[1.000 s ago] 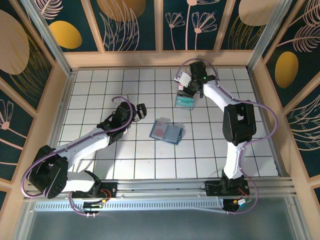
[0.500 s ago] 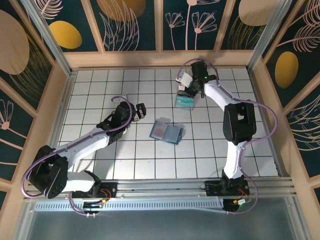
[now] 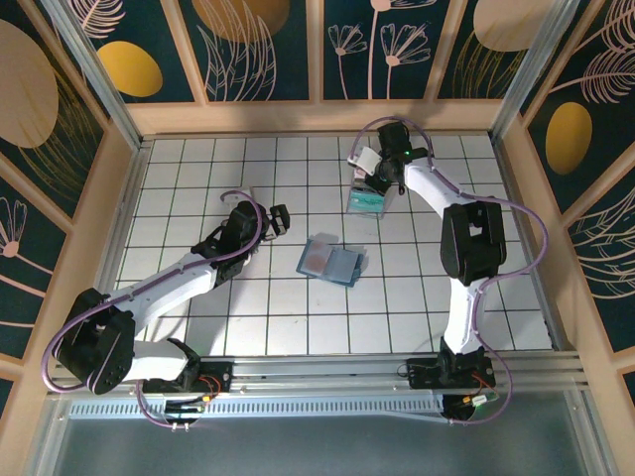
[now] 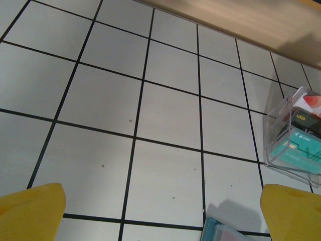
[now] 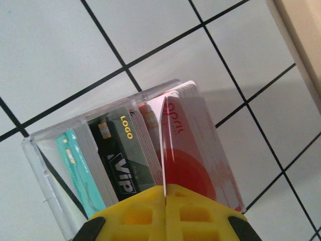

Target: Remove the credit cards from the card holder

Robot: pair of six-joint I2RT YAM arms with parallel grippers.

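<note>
Clenched tight, the right claw [image 5: 165, 195] has its two yellow fingers pressed together on the near edge of a red-and-white card [image 5: 193, 150], which stands upright at the outer end of a row of cards. The left claw [image 4: 160, 215] is released, its yellow fingertips [image 4: 30, 213] spread wide at the bottom corners of its wrist view, with only tile and a corner of the card holder between them. Both arms reach over the white gridded table [image 3: 198, 169]: the right one stretches to the far middle, and the left one angles in from the near left and stops short of the centre. The clear tray [image 5: 47, 170] sits on the table under the right claw. It holds the row of upright cards: a teal card [image 5: 80, 173] at one end, then a black card [image 5: 123, 155] with yellow and white lettering, then thin reddish edges packed against the gripped one. Near the centre of the table lies the card holder [image 3: 333, 262], a slate-blue bifold opened flat, well apart from the tray and just to the right of the left claw. A reddish-orange credit card [image 3: 317, 258] shows on its left panel; whether it is tucked in or resting on top I cannot tell.
</note>
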